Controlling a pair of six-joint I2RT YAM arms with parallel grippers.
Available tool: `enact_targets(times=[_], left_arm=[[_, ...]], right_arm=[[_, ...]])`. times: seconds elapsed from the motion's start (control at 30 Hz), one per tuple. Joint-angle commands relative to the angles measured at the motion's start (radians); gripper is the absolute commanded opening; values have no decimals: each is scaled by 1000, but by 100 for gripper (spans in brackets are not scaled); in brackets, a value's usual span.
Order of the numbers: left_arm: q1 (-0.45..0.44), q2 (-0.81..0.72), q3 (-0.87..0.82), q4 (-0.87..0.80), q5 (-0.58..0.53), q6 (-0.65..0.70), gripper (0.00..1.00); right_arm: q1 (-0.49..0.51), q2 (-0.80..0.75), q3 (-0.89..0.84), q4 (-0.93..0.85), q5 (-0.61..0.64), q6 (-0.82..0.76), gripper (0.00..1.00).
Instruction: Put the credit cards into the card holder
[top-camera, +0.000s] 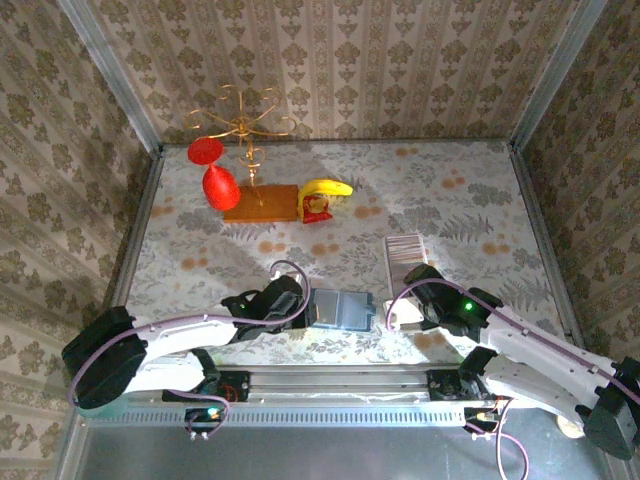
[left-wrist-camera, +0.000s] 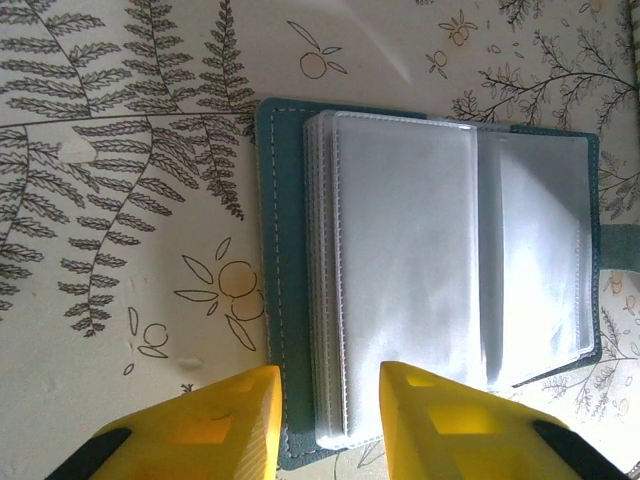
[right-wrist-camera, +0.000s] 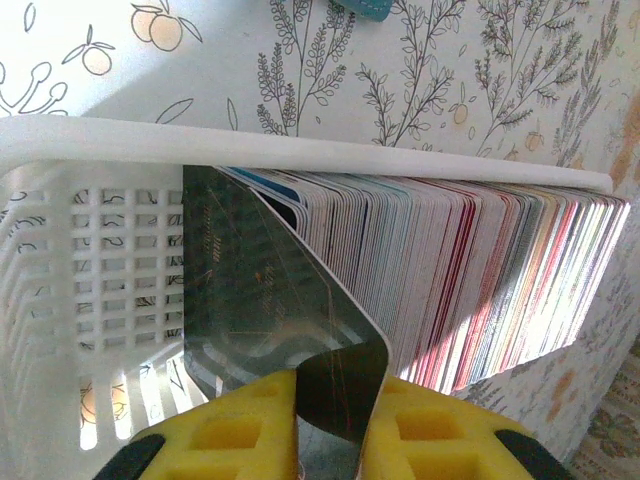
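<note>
Over on the right side of the tabletop (top-camera: 450, 200): white plastic lattice tray (right-wrist-camera: 300, 140) packed with credit cards (right-wrist-camera: 470, 270) standing on edge.
Right jaws are closing on one dark glossy card (right-wrist-camera: 270, 300), tilted out of the row, print too faint to read. Teal stitched card holder (left-wrist-camera: 280, 300) lies open flat by the left arm, clear plastic sleeves (left-wrist-camera: 400, 260) up, left jaws apart over its near edge. Its snap tab (left-wrist-camera: 625, 245) is cut off by the frame.
</note>
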Motion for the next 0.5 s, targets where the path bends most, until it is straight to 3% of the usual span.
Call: enact_targets(times=[0.0, 0.47], left_arm=[[-8, 6, 19, 7, 6, -11, 31], [-10, 8, 35, -6, 6, 0, 31]], right_arm=[[-4, -23, 37, -14, 26, -24, 17], [-3, -90, 162, -355, -211, 117, 0]])
